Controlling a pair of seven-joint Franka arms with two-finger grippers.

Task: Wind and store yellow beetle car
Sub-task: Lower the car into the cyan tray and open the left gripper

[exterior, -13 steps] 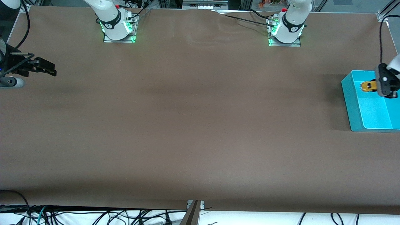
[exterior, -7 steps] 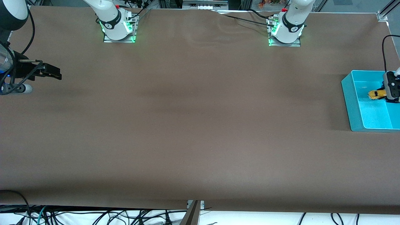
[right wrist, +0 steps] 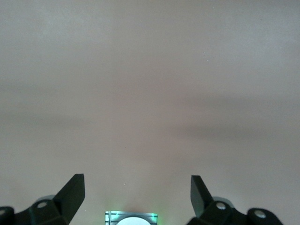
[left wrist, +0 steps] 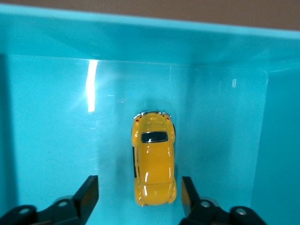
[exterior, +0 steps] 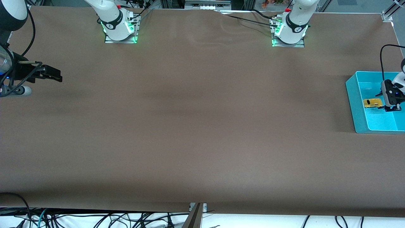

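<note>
At the right arm's end of the brown cloth-covered table (exterior: 196,126), close to that edge, the right gripper (exterior: 52,73) hangs over bare cloth with its black fingers spread wide and nothing between them; this arm waits; its wrist view shows only the cloth and, low in the frame, a green-lit arm base (right wrist: 131,218); across the long middle of the surface nothing stands; at the left arm's end, against that edge, sits the shallow turquoise plastic bin (exterior: 356,104), and inside it, on the floor near the wall that faces the table's middle, lies the tiny bright-yellow beetle-shaped toy car (exterior: 372,103) on its wheels; the left gripper (exterior: 391,107) hangs low over the bin just beside the car; in the left wrist view its fingers (left wrist: 88,193) are parted well wider than the car (left wrist: 153,159), flanking its near end without touching it, so it grips nothing; the storing step looks all but finished, since the car already rests in the bin free of the fingers; whether it was wound cannot be told from here; the next move, by my reading, calls only for a straight lift of the left gripper clear of the bin walls, kept open so a finger does not nudge the car
</note>
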